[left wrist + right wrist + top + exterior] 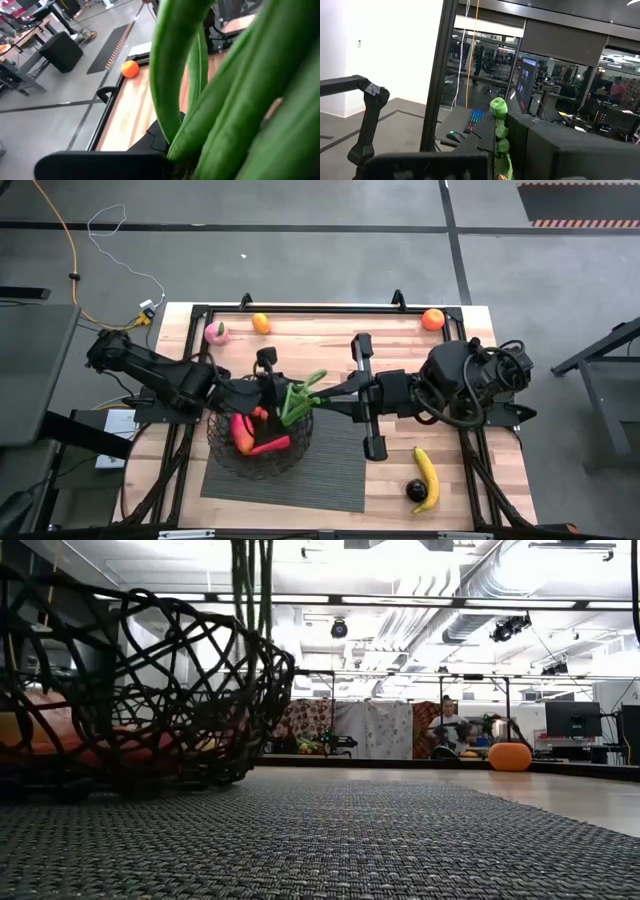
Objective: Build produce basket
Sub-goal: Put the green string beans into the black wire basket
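The green beans (298,400) hang as a bunch over the far right rim of the black wire basket (258,448), which stands on the ribbed mat (330,465). Red peppers (262,445) and an orange lie in the basket. My left gripper (275,393) is shut on the beans from the left, and my right gripper (322,393) is shut at them from the right. The beans (215,100) fill the left wrist view. In the low view the beans (252,580) drop as strands behind the basket (130,690). My left gripper holds the bunch where the beans run together (176,155), right at its fingers; the beans fan out away from it. It comes tipped somewhat down from the table's left. The bunch is clear of the table. My right gripper comes from the table's right, tipped slightly up. Pale green bean ends (498,130) stick up just past its fingertips. The gripper's own body hides the place of contact.
A pink peach (215,332) and an orange (261,323) lie at the far left. Another orange (432,319) sits at the far right corner. A banana (427,477) and a dark round fruit (416,491) lie near right, beside the mat.
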`<state>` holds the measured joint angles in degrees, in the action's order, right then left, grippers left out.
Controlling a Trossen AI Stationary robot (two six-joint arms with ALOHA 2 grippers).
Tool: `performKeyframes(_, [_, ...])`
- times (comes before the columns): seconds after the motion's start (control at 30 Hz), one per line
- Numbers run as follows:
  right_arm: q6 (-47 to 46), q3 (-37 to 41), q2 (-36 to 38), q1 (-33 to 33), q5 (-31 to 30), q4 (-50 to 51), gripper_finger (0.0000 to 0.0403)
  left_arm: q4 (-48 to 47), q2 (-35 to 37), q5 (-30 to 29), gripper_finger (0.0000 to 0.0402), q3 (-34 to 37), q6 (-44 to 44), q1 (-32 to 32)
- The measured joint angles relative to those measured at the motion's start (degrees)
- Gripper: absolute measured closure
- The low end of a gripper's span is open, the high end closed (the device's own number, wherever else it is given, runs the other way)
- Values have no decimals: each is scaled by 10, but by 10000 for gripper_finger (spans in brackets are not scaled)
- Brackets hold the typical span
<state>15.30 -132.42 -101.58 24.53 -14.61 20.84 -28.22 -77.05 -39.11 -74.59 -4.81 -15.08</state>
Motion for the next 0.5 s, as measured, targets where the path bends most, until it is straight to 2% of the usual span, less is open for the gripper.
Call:
performKeyframes(0.17, [-2, 0, 0, 0, 0, 12, 400, -19, 10, -28, 394, 0, -22, -20])
performKeyframes(0.37, [-34, 0, -7, 0, 0, 40, 400, -102, 75, -128, 394, -10, -70, -68])
performKeyframes(0.5, [-34, 1, -39, -3, 1, 58, 400, -161, 110, -195, 394, -16, -113, -94])
